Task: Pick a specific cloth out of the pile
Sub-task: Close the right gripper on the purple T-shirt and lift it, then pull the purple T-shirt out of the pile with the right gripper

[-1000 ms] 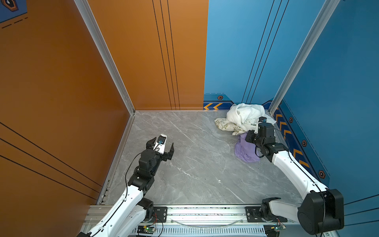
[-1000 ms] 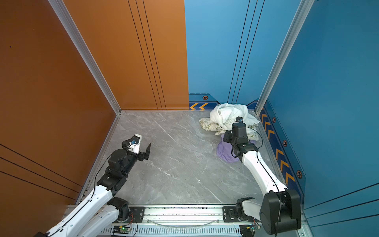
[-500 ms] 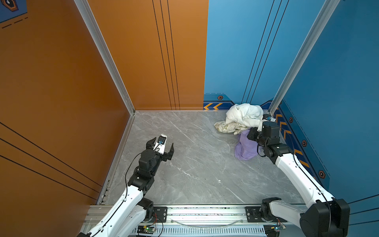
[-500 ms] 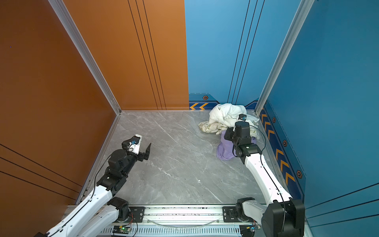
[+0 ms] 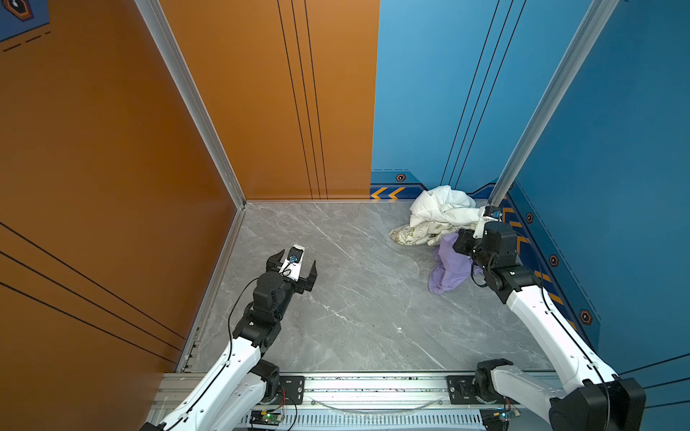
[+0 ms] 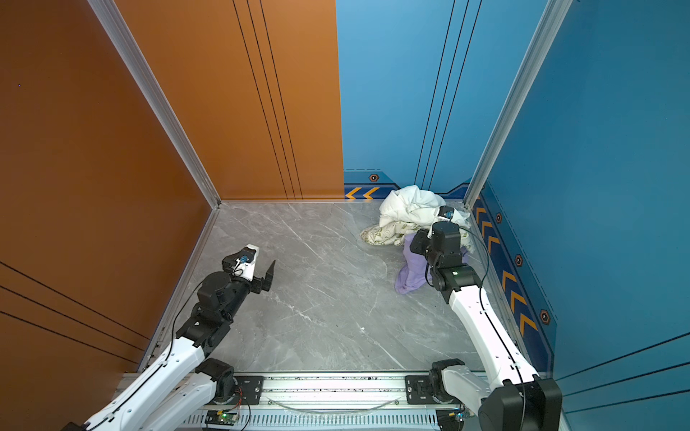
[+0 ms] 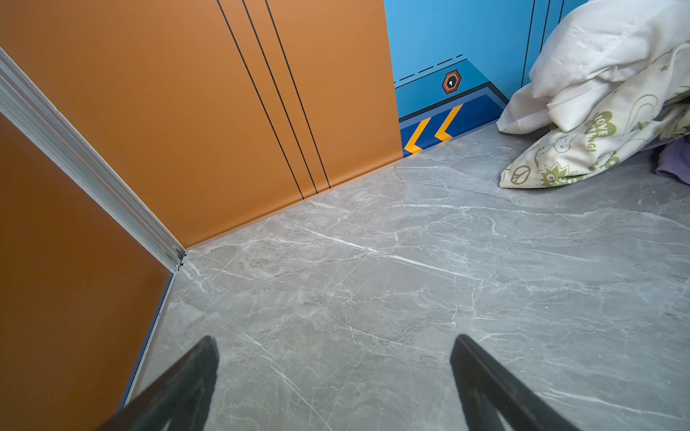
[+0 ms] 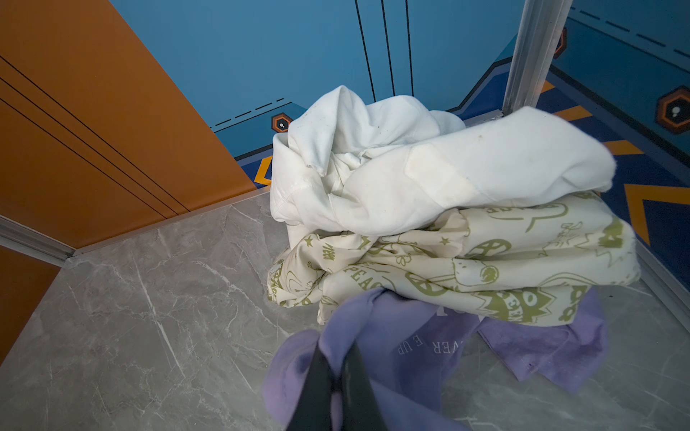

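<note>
**Right gripper (image 8: 336,358) pinching lavender cloth (image 8: 395,336) at foot of pile (image 5: 437,218)**

Nearest, at 6 o'clock in both top views: metal rail (image 5: 373,388) carrying both arm bases, along the front edge of the grey marble table (image 5: 354,309).

Farther in, at about 9 o'clock: left gripper (image 7: 335,341), jaws spread wide with nothing between them. Poised over bare marble, well apart from every garment.

Across at about 2 o'clock: right gripper, fingers (image 8: 317,377) pressed together on a bunched fold of the cloth, plainest in the right wrist view. Fold drawn up to the fingertips, with the rest of the cloth trailing onto the marble on the 6 o'clock side. Small white lettering on the lavender fabric, creased and only partly legible. Far edge of the cloth tucked under the pile.

Beyond, at about 1 o'clock, in the far right corner: the pile itself.
- **Bottom:** cream garment (image 8: 485,268) with green printed symbols and words, touching the cloth and lying over its far edge.
- **Top:** plain white garment (image 8: 448,168), crumpled on the cream one, near the aluminium corner post (image 8: 534,56).

Farthest: orange wall (image 5: 280,93) from 10 to 12 o'clock and blue wall (image 5: 429,93) from 12 to 1 o'clock. Yellow chevrons (image 5: 388,193) low on the blue wall, just beside the white garment.
</note>
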Motion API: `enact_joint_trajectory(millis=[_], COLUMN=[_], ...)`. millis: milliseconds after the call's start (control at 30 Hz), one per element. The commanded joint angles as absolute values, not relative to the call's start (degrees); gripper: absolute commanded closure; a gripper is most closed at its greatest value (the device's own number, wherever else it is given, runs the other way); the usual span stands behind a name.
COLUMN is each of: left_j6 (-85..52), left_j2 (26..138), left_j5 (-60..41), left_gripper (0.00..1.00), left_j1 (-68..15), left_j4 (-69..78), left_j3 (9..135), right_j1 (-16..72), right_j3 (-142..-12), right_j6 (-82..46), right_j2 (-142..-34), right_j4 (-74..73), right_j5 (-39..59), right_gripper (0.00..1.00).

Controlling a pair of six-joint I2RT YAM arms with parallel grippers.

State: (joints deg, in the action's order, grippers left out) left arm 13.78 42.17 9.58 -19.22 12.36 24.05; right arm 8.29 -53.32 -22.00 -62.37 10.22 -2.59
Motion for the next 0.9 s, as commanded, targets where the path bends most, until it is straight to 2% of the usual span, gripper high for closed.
enact_joint_trajectory(millis=[0, 867], left_j6=[14.52, 14.68], left_j2=[41.24, 40.88], left_j5=[10.71, 11.09], left_gripper=[0.02, 0.02], left_j1=[-19.95, -20.13], left_j4=[11.89, 11.77], left_j3=[24.50, 24.46], right_j1=[8.53, 8.89], right_j3=[-54.05, -53.02], right_j6=[-23.19, -24.96], right_j2=[-59.52, -55.47], right_j4=[4.31, 1.30], right_j5=[-1.49, -2.56], right_gripper=[1.00, 1.00])
